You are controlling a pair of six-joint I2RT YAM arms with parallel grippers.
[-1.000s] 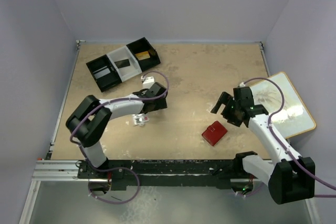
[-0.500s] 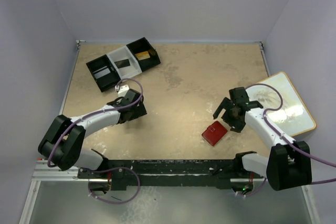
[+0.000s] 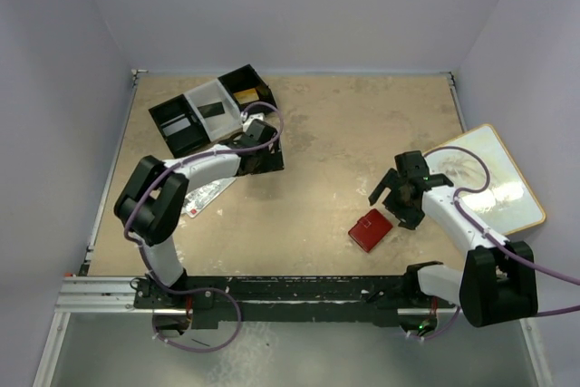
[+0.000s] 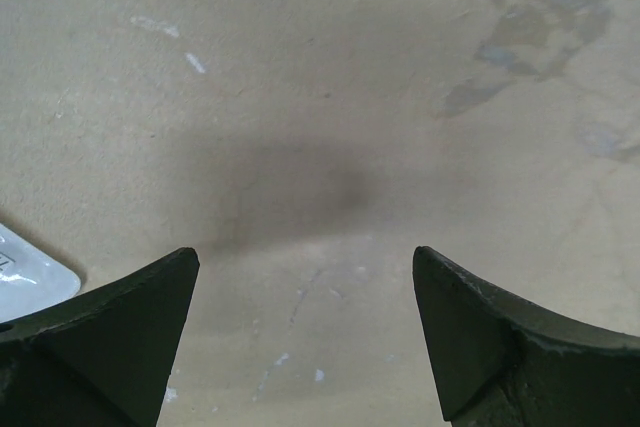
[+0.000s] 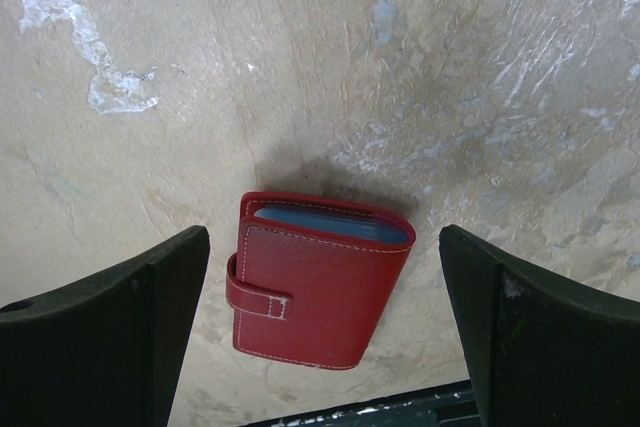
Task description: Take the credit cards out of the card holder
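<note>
card holder flat, strap fastened shut, table's 5 o'clock, blue inner edge showing | right gripper spread wide, empty, hovering just at holder's 1 o'clock | left gripper wide, empty, well apart at holder's 10 o'clock, near tray | risk: pinching the strapped holder traps cards or skids it, nothing bracing it

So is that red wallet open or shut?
Shut. The wallet lies folded flat, its strap fastened across the front; only a blue sliver shows at its top edge.

Open tabletop around card holder
</note>
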